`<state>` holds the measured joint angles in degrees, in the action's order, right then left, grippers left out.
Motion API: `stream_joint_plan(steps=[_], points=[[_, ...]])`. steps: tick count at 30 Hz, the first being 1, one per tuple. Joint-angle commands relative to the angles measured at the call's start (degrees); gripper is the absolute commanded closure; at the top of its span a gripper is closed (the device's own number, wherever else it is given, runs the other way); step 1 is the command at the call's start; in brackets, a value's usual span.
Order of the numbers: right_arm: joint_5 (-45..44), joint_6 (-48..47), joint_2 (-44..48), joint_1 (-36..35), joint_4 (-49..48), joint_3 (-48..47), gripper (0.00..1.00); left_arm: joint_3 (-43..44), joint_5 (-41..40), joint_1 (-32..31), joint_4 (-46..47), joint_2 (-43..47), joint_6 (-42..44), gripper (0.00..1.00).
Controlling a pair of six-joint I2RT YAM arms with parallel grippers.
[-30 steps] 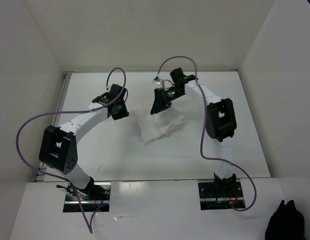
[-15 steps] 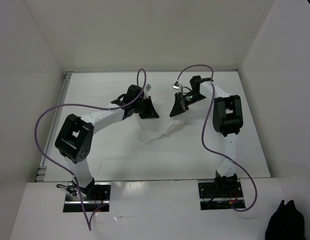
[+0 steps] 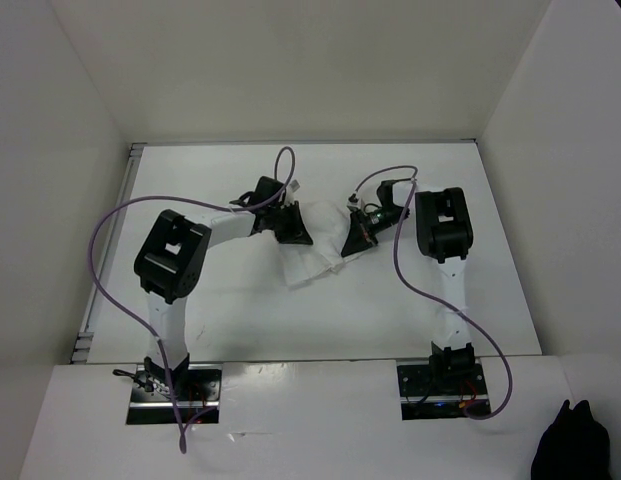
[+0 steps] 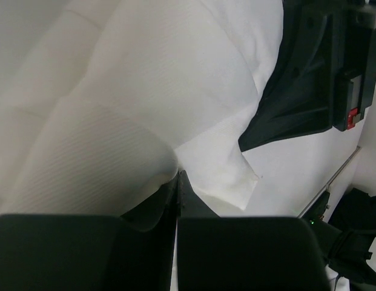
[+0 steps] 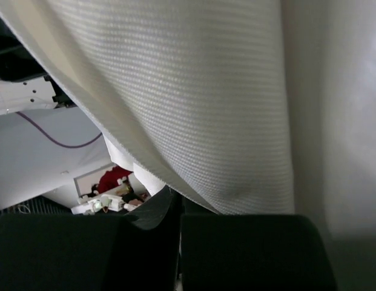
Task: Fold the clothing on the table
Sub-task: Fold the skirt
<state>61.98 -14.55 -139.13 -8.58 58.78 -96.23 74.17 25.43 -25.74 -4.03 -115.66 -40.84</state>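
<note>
The clothing (image 3: 312,262), a small white wrinkled garment, lies mid-table (image 3: 230,310) with its far part bunched up between the two grippers. My left gripper (image 3: 293,228) is shut on its left side; in the left wrist view the ribbed fabric (image 4: 145,91) drapes over the closed jaws (image 4: 177,179). My right gripper (image 3: 356,238) is shut on its right side; in the right wrist view the cloth (image 5: 206,91) hangs across the closed jaws (image 5: 177,197). The two grippers sit close together, facing each other.
White walls bound the table on the left, back and right. Purple cables (image 3: 110,230) loop off both arms. A black bundle of cloth (image 3: 575,445) lies off the table at the near right. The right gripper's black body (image 4: 309,73) shows in the left wrist view.
The left arm swung right toward the garment, and the right arm came down onto it. Both grippers closed on the cloth, and its far part is now gathered up between them.
</note>
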Motion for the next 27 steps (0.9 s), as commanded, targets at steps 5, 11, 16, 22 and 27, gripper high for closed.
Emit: stream_joint_plan(steps=[5,11,16,22,27], points=[[-9.07,6.02,-0.7,0.41,-8.16,2.89,1.0,-0.86,1.46,7.79,1.14,-0.1,4.53,1.0],[0.14,-3.09,4.29,1.64,-2.38,1.22,1.0,-1.4,3.57,9.83,1.66,3.42,4.02,1.0],[5.09,-15.25,10.89,-0.73,5.9,-7.82,1.0,-0.17,5.51,9.31,2.19,1.14,4.01,0.98],[10.08,-7.09,8.1,-2.41,0.81,-16.26,1.0,-1.22,4.89,8.25,2.8,-0.18,2.96,0.98],[9.22,3.97,2.21,-4.86,-7.78,-21.64,1.0,0.27,4.36,8.25,2.1,-0.18,2.96,0.98]])
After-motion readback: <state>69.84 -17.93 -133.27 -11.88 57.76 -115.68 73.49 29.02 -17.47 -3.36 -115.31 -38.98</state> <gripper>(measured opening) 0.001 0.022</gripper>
